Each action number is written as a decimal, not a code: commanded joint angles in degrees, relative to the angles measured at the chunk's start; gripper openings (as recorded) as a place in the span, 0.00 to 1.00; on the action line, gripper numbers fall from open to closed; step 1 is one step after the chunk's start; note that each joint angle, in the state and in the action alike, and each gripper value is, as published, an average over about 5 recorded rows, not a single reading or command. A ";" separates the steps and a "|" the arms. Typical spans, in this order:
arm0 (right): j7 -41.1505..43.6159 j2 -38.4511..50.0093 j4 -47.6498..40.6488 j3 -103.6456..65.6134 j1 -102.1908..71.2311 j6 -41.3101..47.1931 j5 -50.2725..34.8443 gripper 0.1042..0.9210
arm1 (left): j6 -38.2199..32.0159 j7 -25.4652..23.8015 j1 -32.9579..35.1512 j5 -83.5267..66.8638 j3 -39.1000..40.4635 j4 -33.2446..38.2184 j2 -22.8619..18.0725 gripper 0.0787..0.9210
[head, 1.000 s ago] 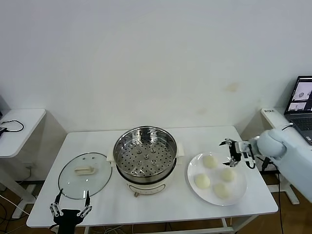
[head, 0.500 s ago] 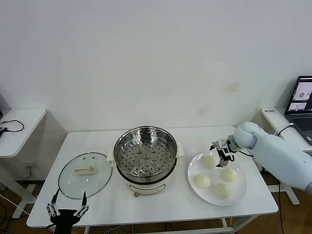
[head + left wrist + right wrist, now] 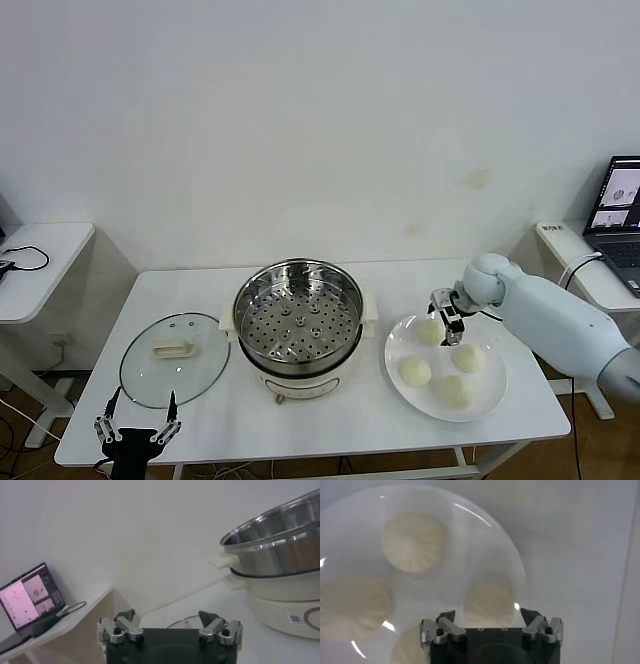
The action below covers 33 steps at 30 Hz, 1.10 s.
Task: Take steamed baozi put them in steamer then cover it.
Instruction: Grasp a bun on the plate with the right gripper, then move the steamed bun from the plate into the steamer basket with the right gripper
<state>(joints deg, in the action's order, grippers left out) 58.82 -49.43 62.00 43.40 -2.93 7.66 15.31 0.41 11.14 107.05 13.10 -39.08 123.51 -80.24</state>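
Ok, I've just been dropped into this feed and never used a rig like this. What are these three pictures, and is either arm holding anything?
It is a two-armed robot at a white table. The wide picture comes from its head, looking down; the other two come from cameras on its wrists.

On the table stand the steamer, uncovered and with nothing in it, the glass cover lying flat to its left, and a white plate with four baozi.

The right gripper hangs open just above the plate's far buns, holding nothing; its wrist picture looks straight down at them. The left gripper waits open at the table's near edge by the cover, also holding nothing.
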 commanded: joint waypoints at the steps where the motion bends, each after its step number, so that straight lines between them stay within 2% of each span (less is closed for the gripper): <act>1: -0.33 -1.63 -2.40 0.08 -0.56 0.18 0.88 0.81 | -0.02 0.03 0.01 0.02 -0.09 -0.09 0.03 0.88; 12: -0.37 -2.00 -3.04 -0.26 -0.49 0.44 1.54 0.72 | -0.21 0.30 -0.15 -0.02 -0.26 -0.69 0.04 0.88; 18: -1.14 -1.85 -2.67 -0.53 0.01 0.19 1.16 0.62 | -0.34 0.44 -0.06 -0.12 -0.30 -0.81 0.04 0.88; 25: -0.10 -0.21 0.24 0.69 3.38 0.05 -1.08 0.61 | -0.40 0.27 0.12 -0.52 -0.29 -0.33 0.22 0.88; 33: 2.30 4.33 7.95 6.71 16.27 0.46 -10.91 0.61 | -0.33 0.33 0.30 -0.61 -0.24 -0.09 0.75 0.88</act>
<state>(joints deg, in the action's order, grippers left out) 60.00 -47.82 64.71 46.20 3.95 8.10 11.17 0.09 11.47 107.34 12.47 -39.40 123.43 -79.38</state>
